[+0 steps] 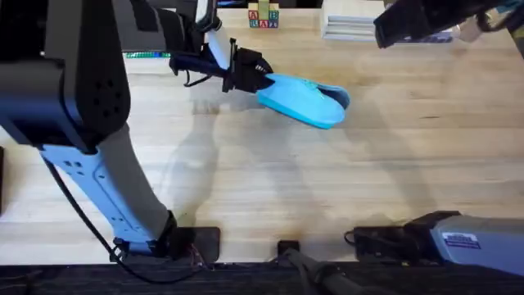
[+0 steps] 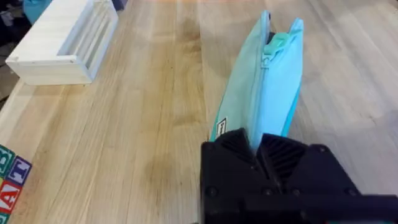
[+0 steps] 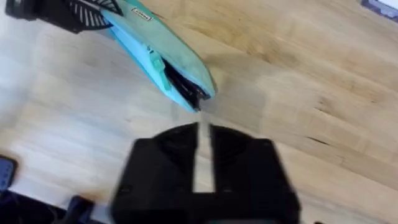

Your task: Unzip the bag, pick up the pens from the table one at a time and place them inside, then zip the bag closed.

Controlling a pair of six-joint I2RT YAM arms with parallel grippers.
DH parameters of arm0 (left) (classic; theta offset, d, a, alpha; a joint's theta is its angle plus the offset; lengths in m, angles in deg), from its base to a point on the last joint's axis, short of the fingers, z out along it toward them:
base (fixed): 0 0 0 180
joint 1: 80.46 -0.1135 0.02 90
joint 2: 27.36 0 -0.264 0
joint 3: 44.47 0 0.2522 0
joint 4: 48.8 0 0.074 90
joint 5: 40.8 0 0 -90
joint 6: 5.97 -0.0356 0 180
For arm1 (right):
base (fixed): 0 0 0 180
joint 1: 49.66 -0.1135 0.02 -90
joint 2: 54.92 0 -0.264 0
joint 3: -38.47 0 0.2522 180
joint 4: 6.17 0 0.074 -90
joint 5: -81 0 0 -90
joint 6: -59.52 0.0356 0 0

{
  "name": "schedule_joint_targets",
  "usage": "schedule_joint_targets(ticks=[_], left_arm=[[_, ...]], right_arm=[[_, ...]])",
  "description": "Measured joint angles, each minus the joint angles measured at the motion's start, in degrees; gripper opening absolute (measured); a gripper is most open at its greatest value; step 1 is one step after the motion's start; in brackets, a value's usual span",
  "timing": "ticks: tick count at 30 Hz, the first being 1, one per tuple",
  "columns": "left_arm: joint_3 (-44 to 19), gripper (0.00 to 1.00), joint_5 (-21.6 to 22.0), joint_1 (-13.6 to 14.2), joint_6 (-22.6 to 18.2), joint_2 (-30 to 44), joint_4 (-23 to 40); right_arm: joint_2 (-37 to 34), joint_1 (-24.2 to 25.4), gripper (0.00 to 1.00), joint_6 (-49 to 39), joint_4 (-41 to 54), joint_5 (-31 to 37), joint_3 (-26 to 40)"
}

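Bag (image 1: 304, 100) was pinched at one end by your left end effector (image 1: 260, 80); your right end effector (image 3: 204, 132), nearly together, must pull the zipper shut.

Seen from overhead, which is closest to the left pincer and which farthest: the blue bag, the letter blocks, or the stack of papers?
1. Bag: clamped in the left pincer.
2. Letter blocks: just beyond, at the table's far edge.
3. Papers: farther right along that edge.
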Motion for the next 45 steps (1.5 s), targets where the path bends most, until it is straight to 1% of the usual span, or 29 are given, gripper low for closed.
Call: schedule_joint_targets(ticks=[4, 5, 6, 7, 9, 16, 18, 21, 24, 28, 31, 45], left_arm=[[0.00, 0.042, 0.00, 0.00, 0.01, 0.00, 0.00], [0.00, 0.042, 0.00, 0.00, 0.01, 0.00, 0.00], [0.00, 0.042, 0.00, 0.00, 0.01, 0.00, 0.00], [0.00, 0.042, 0.00, 0.00, 0.01, 0.00, 0.00], [0.00, 0.042, 0.00, 0.00, 0.01, 0.00, 0.00], [0.00, 0.042, 0.00, 0.00, 0.01, 0.00, 0.00], [0.00, 0.042, 0.00, 0.00, 0.01, 0.00, 0.00], [0.00, 0.042, 0.00, 0.00, 0.01, 0.00, 0.00], [0.00, 0.042, 0.00, 0.00, 0.01, 0.00, 0.00], [0.00, 0.042, 0.00, 0.00, 0.01, 0.00, 0.00], [0.00, 0.042, 0.00, 0.00, 0.01, 0.00, 0.00], [0.00, 0.042, 0.00, 0.00, 0.01, 0.00, 0.00]], right_arm=[[3.53, 0.00, 0.602, 0.53, 3.16, -0.33, 0.00], [4.43, 0.00, 0.760, 0.76, 3.96, -0.35, 0.00], [5.17, 0.00, 0.890, 0.94, 4.56, -0.37, 0.00], [6.02, 0.00, 0.970, 0.98, 5.05, -0.37, 0.00], [7.70, 0.00, 0.995, 1.40, 5.41, -0.37, 0.00], [14.78, 0.00, 0.996, 1.78, 6.36, -0.37, -0.18], [17.34, 0.00, 0.996, 1.96, 6.22, -0.37, -1.33], [21.31, 0.00, 0.998, 2.69, 5.76, -0.37, -5.05], [25.06, 0.00, 0.997, 3.49, 4.12, -0.37, -10.31], [28.67, 0.00, 0.997, 4.21, 2.08, -0.37, -15.91], [29.87, 0.00, 0.997, 4.51, 2.05, -0.37, -17.15], [30.13, 0.00, 0.998, 4.59, 1.78, -0.37, -17.22]])
